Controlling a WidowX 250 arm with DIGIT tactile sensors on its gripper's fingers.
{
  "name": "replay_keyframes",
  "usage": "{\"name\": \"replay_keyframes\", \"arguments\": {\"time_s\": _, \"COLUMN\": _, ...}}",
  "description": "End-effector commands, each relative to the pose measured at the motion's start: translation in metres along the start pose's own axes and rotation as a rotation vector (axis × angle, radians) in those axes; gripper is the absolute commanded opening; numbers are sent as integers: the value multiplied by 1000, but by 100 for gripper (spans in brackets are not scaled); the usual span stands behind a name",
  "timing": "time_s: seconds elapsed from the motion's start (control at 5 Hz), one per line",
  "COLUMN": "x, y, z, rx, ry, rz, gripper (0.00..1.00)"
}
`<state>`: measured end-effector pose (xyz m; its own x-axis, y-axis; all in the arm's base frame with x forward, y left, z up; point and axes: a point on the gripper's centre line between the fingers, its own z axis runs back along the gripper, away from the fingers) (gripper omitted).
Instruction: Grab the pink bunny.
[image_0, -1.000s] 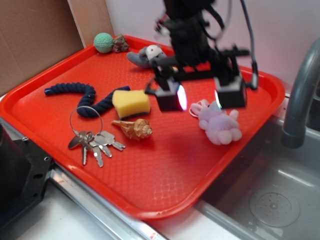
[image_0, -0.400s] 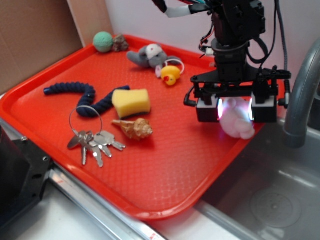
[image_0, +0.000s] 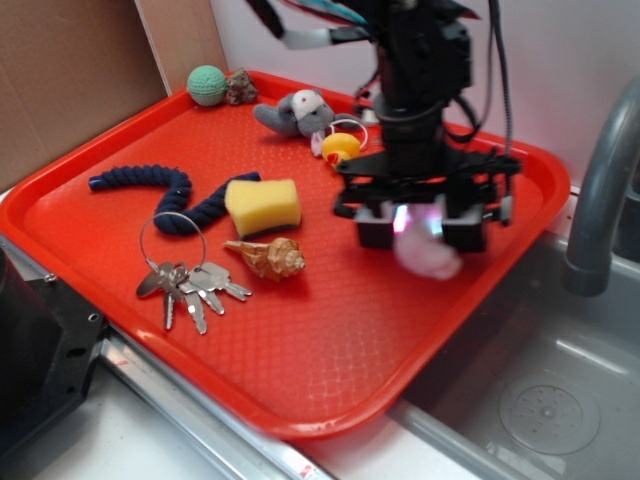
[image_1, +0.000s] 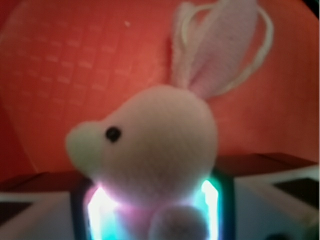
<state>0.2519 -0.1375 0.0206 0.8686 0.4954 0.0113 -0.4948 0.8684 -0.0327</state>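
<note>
The claw (image_0: 422, 228) was closed on the pink bunny (image_0: 427, 255), its two lit pads pressed against the toy's sides, above the red tray (image_0: 300, 370) near its right edge. In the wrist view the bunny's (image_1: 155, 150) head filled the frame between the pads. A yellow sponge (image_0: 262, 205) and keys (image_0: 190, 282) lay toward the tray's left side.

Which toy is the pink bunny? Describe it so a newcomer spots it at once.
Start at the big red plastic tray beside the sink, then go to its right side, where the black robot gripper hangs. The small fluffy pale-pink plush bunny sits between its jaws. Unlike the grey plush toy at the tray's far edge, it is pink all over, with a whitish muzzle.
</note>
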Motion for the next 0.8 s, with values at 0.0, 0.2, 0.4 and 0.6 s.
{"name": "replay_keyframes", "arguments": {"time_s": 0.0, "x": 23, "y": 70, "z": 53, "rx": 44, "ry": -25, "rz": -261, "gripper": 0}}
{"name": "replay_keyframes", "arguments": {"time_s": 0.2, "x": 28, "y": 95, "z": 101, "rx": 50, "ry": -84, "rz": -400, "gripper": 0}}
{"name": "replay_keyframes", "arguments": {"time_s": 0.4, "x": 30, "y": 132, "z": 154, "rx": 74, "ry": -181, "rz": -497, "gripper": 0}}
{"name": "replay_keyframes", "arguments": {"time_s": 0.6, "x": 33, "y": 151, "z": 186, "rx": 26, "ry": -175, "rz": -507, "gripper": 0}}
